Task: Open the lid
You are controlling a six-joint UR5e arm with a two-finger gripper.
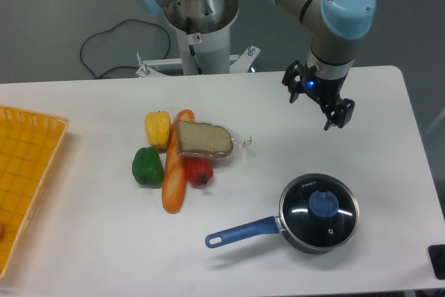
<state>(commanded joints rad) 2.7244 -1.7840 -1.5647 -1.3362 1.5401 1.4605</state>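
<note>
The lid (pixel 336 222) is a round dark glass disc with a metal rim and a blue knob (pixel 323 204) in its centre. It sits closed on a dark saucepan with a long blue handle (pixel 241 233) at the front right of the white table. My gripper (pixel 318 97) hangs at the back right, well behind the saucepan and apart from it. Its two black fingers (pixel 341 113) stand spread apart with nothing between them.
Left of centre lies a cluster: a yellow pepper (pixel 157 128), green pepper (pixel 147 166), red pepper (pixel 199 172), a baguette (pixel 172 179) and a bagged bread slice (pixel 204 140). A yellow basket (pixel 28 186) sits at the left edge. The arm's base (pixel 200 26) stands behind the table.
</note>
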